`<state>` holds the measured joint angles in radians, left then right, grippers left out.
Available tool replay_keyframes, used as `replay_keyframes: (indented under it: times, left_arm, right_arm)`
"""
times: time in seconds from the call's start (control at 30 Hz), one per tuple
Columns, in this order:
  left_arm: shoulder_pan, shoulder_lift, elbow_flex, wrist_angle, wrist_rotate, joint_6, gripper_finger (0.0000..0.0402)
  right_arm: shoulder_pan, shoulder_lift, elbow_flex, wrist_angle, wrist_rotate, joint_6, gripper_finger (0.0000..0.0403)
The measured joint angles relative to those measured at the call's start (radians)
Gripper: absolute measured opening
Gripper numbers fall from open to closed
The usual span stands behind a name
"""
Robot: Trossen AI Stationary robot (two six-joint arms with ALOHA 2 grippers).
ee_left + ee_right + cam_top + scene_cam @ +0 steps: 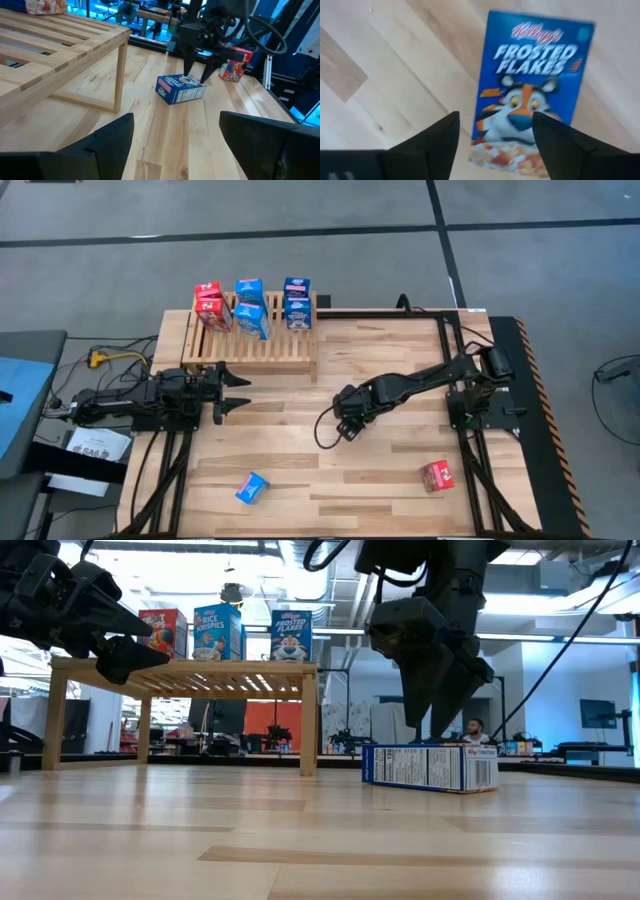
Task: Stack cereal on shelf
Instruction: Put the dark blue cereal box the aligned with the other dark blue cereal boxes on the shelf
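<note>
The shelf (250,340) stands at the table's far left with several red and blue cereal boxes (250,305) upright on its slats; they also show in the low view (218,632). A blue Frosted Flakes box (530,90) lies flat, face up, on the table's middle (430,766). My right gripper (495,135) hangs open just above it, pointing down, one finger beyond a long side (200,72), the other over the middle of the box's face. A blue box (252,487) and a red box (437,476) lie near the front edge. My left gripper (232,392) waits open and level beside the shelf's near edge.
The shelf's near-right leg (119,75) stands a little to the left of the lying box. Black arm frames and cables run along the table's left and right edges (470,380). Bare planks lie between the middle box and the two front boxes.
</note>
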<state>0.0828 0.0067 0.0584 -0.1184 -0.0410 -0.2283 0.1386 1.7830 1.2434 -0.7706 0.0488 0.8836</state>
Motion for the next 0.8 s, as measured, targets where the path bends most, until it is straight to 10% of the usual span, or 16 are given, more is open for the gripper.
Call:
replay_keyframes:
  times: [0.37, 0.8]
  left_arm:
    - [0.000, 0.000, 0.000, 0.000, 0.000, 0.000, 0.0283]
    - [0.000, 0.000, 0.000, 0.000, 0.000, 0.000, 0.0283]
  right_arm:
    - [0.027, 0.041, 0.012, -0.028, 0.060, 0.043, 0.0341]
    - [0.042, 0.173, 0.111, -0.166, 0.181, 0.060, 0.0309]
